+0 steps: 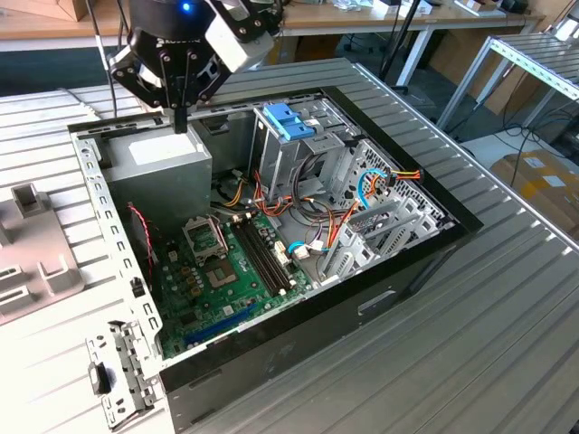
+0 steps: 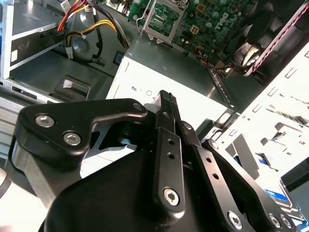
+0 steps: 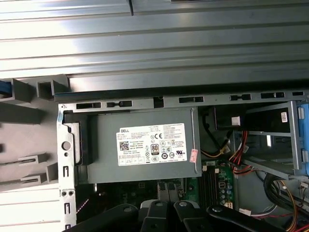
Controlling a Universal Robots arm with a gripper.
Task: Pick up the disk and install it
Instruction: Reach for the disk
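My gripper point(image 1: 181, 119) hangs over the far corner of the open computer case point(image 1: 380, 298), just above the grey power supply point(image 1: 167, 161). Its two black fingers point(image 2: 166, 104) are pressed together, shut, with nothing between them. In the first wrist view the power supply point(image 3: 145, 145) with its white label appears above the gripper's black links. The disk is partly in view at the lower right of the second wrist view. The tall metal drive cage point(image 1: 271, 167) stands inside the case, topped by a blue plastic bracket point(image 1: 288, 120).
The green motherboard point(image 1: 226, 271) and bundles of coloured cables point(image 1: 362, 194) lie in the case. A grey slotted fixture point(image 1: 32, 244) sits on the ribbed table at the exterior view's left. A loose metal bracket point(image 1: 118, 371) lies near the case's front corner.
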